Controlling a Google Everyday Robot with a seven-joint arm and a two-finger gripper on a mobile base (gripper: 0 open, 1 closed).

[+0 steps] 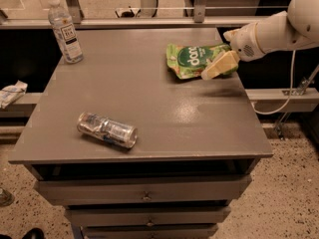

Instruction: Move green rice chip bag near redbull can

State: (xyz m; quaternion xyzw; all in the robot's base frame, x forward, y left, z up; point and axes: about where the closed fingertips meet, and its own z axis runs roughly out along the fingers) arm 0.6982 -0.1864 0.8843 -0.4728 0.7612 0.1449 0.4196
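Observation:
The green rice chip bag (194, 59) lies on the grey table (149, 103) at the back right, logo and white lettering facing up. My gripper (219, 63) reaches in from the right on a white arm and sits at the bag's right end, its cream-coloured fingers (218, 66) over the bag's edge. The redbull can (106, 130) lies on its side near the table's front left, far from the bag.
A clear plastic water bottle (65, 30) with a white cap stands at the back left corner. Drawers (144, 195) sit below the tabletop. A rail (149, 21) runs behind the table. A cable (286, 91) hangs at the right.

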